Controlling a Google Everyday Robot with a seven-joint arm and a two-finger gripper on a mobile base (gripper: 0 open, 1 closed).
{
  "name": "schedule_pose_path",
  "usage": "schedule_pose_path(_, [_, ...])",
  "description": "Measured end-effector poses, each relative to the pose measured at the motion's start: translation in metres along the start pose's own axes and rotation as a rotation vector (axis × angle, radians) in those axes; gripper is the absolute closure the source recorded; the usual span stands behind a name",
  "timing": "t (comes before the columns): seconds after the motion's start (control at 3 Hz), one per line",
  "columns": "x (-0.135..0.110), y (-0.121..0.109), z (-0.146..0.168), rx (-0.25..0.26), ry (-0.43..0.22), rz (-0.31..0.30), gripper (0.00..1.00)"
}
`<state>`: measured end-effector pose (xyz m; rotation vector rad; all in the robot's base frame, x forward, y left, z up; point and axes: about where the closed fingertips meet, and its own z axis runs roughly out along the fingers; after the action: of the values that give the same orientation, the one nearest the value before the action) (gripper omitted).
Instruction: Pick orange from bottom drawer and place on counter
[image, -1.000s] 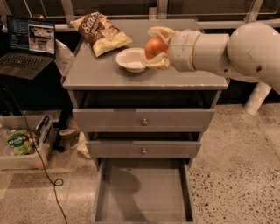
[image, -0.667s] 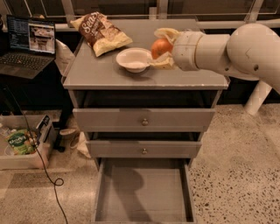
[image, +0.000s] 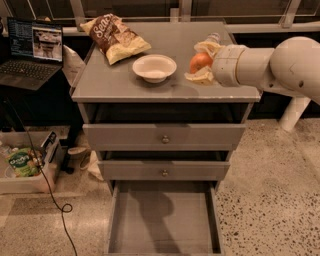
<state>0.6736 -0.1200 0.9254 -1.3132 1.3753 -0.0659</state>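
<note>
Round, smooth orange (image: 199, 63) clamped in gripper (image: 197, 62) over right side of grey desk (image: 125, 87). Bottom drawer (image: 161, 222) pulled fully open, flat grey floor showing.

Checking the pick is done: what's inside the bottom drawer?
Only bare grey floor shows in the open bottom drawer; its rear is hidden beneath the drawer above. The orange is in the gripper, over the counter.

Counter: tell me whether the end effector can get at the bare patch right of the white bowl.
Probably yes. The end effector, shut on the orange, hangs just above that patch of the counter, beside the white bowl; the chip bag lies well away.
</note>
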Motion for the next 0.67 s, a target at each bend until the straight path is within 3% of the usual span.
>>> schedule_pose_path(0.67, [0.032, -0.027, 0.016, 0.052, 0.033, 0.054, 1.0])
